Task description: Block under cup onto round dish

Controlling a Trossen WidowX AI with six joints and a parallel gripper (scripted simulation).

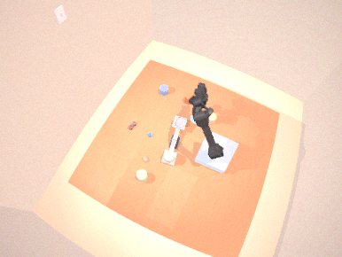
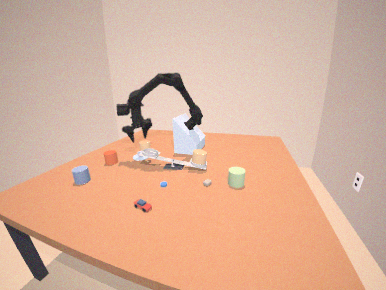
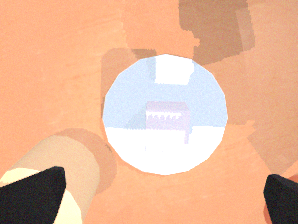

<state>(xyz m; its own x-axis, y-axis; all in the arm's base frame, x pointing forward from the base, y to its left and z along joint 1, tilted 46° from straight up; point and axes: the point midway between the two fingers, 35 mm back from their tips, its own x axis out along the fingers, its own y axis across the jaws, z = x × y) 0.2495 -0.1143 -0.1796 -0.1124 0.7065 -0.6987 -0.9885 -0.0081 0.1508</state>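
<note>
The round dish point(image 3: 120, 102) point(image 1: 193, 120) lies on the table, with the pale lilac block point(image 3: 168, 116) resting on it near its middle. My gripper point(image 3: 168, 184) point(image 2: 139, 138) is wide open and empty, raised above the dish and block. One tan cup point(image 3: 67, 162) point(image 2: 144, 144) point(image 1: 213, 116) stands on the table beside the dish, not over it. The other tan cup point(image 2: 199, 157) point(image 1: 169, 156) stands on the near-right end of the balance point(image 2: 174, 167) point(image 1: 174, 141). The balance's other end carries no cup and is tilted up. The block cannot be made out in the top and exterior views.
An orange cup point(image 2: 111, 158) and a blue cup point(image 2: 81, 175) point(image 1: 164, 89) stand left; a green cup point(image 2: 236, 178) point(image 1: 142, 175) stands right. A red toy car point(image 2: 143, 205), a blue piece point(image 2: 163, 184) and a small grey cube point(image 2: 207, 183) lie in front. A white pedestal point(image 2: 184, 140) bears the arm.
</note>
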